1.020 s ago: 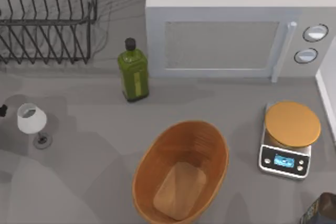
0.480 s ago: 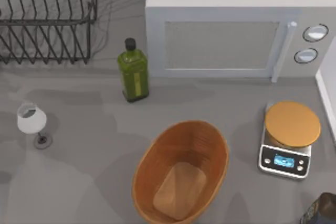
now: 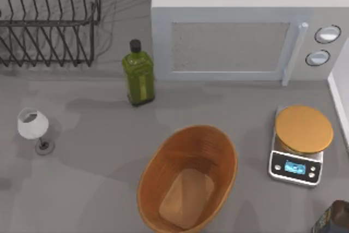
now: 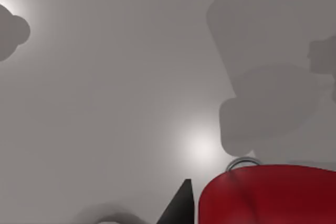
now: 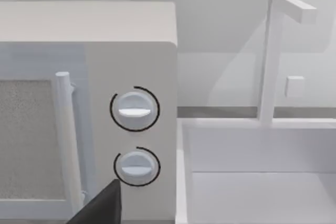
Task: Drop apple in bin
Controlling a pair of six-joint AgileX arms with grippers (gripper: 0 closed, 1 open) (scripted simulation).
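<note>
You've got the apple (image 4: 270, 195) hard against the left gripper's fingertip (image 4: 180, 205) over bare table — can't tell the grip. Bin (image 3: 188, 184) sits bottom-centre — right gripper's jaws unclear.

glossy red apple (image 4: 273, 195), ribbed brown bin (image 3: 188, 185), green bottle (image 3: 138, 77)

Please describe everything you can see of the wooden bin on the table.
The bin is a large oval bowl of brown wood, with ribbed inner walls and a flat, lighter base. It stands upright and open on the grey table, near the front edge at the middle of the top view, its lower rim cut off by the picture's edge. Nothing lies inside it and nothing touches it.
</note>
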